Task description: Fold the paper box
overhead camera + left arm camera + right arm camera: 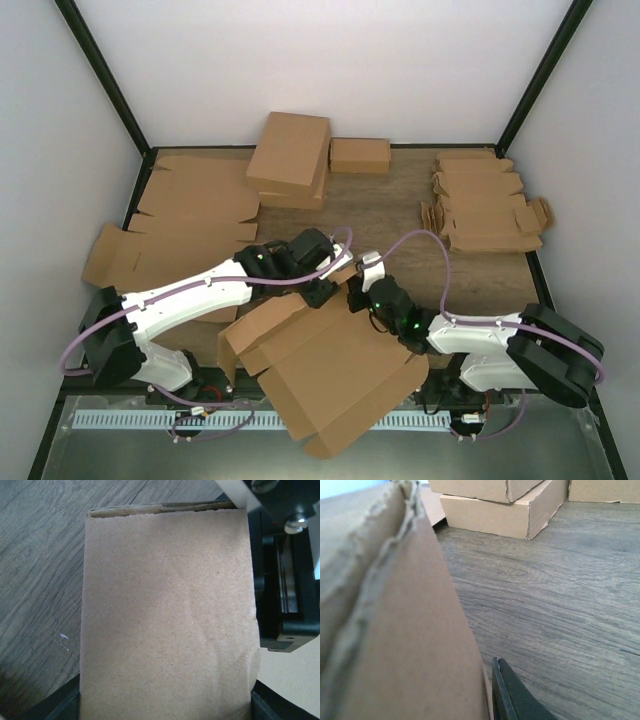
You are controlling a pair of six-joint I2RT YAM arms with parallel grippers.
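The paper box [340,370], a large brown blank with one long wall partly raised, lies at the near middle of the table. My left gripper [322,290] is at its far edge. In the left wrist view a cardboard panel [165,620] fills the gap between the two wide-apart fingers [67,705], so this gripper [165,707] is closed on its side edges. My right gripper [358,292] is just to the right of it and also shows in the left wrist view [285,580]. In the right wrist view one dark finger [515,700] presses against a doubled cardboard wall [395,645]. The other finger is hidden behind it.
Two folded boxes [290,158] are stacked at the back, with a small box [360,155] beside them. Flat large blanks [190,215] lie at the left. Smaller notched blanks [485,205] lie at the back right. Bare wood table [400,210] lies between them.
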